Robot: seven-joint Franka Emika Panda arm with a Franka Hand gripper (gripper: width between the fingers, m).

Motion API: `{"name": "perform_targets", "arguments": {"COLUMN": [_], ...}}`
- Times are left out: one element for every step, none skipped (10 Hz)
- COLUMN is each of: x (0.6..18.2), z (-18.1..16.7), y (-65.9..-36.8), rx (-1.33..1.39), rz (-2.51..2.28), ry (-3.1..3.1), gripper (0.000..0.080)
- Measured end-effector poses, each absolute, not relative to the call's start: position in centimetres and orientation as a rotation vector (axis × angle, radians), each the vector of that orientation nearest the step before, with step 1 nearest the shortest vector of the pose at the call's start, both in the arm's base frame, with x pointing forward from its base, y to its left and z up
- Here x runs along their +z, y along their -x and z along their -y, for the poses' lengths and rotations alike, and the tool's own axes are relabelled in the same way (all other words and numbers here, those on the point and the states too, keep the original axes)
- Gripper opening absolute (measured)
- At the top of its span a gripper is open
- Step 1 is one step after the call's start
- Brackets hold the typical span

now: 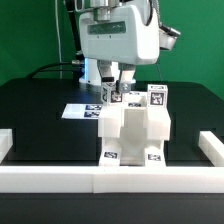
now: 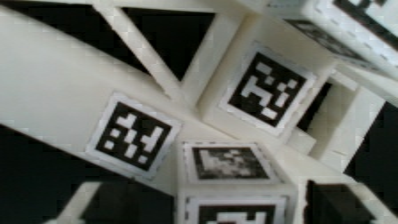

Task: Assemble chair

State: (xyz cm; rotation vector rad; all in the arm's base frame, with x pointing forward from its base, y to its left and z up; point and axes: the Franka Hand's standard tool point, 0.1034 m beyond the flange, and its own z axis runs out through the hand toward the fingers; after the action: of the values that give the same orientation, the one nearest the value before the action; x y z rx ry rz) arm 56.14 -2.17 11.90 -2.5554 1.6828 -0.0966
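Observation:
The chair (image 1: 136, 128) stands as a white blocky stack of tagged parts against the front wall, just right of the middle in the exterior view. My gripper (image 1: 117, 90) hangs over its rear left top, where a small tagged piece (image 1: 116, 98) sticks up. In the wrist view that white tagged piece (image 2: 235, 165) sits between my fingers (image 2: 334, 205), with a dark gap on each side, so the gripper (image 2: 210, 208) is open and astride it. Slanted white chair parts with tags (image 2: 267, 88) fill the wrist view beyond it.
A long white border wall (image 1: 60, 178) runs along the front of the black table, with side walls running back at the exterior view's left (image 1: 6, 143) and right (image 1: 210, 146). The marker board (image 1: 80, 111) lies flat behind the chair, to the exterior view's left.

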Motion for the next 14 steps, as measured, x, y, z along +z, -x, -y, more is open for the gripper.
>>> {"name": "perform_targets", "arguments": {"x": [11.87, 11.86, 11.86, 11.86, 11.85, 11.85, 11.85, 11.85, 11.82, 11.79, 11.79, 11.78, 11.78, 11.77], "z": [2.04, 2.01, 1.90, 1.87, 1.86, 1.90, 1.92, 1.99, 2.08, 2.13, 2.15, 2.22, 2.29, 2.30], "y": [-56.04, -56.03, -56.04, -56.04, -56.04, -56.04, -56.03, -56.03, -56.00, -55.95, -55.94, -55.94, -55.94, -55.92], "rx": [-0.085, -0.092, -0.097, -0.102, -0.106, -0.112, -0.117, -0.120, -0.122, -0.124, -0.127, -0.129, -0.131, -0.132], "rz": [-1.639, -1.479, -1.352, -1.203, -1.097, -0.915, -0.767, -0.658, -0.556, -0.433, -0.305, -0.190, -0.101, -0.040], "ry": [2.588, 2.688, 2.757, 2.829, 2.874, 2.942, 2.987, 3.016, 3.039, 3.063, 3.082, 3.094, 3.101, 3.104], "gripper": [0.0586, 0.0586, 0.0638, 0.0646, 0.0646, 0.0646, 0.0649, 0.0649, 0.0649, 0.0649, 0.0649, 0.0649, 0.0649, 0.0649]}}
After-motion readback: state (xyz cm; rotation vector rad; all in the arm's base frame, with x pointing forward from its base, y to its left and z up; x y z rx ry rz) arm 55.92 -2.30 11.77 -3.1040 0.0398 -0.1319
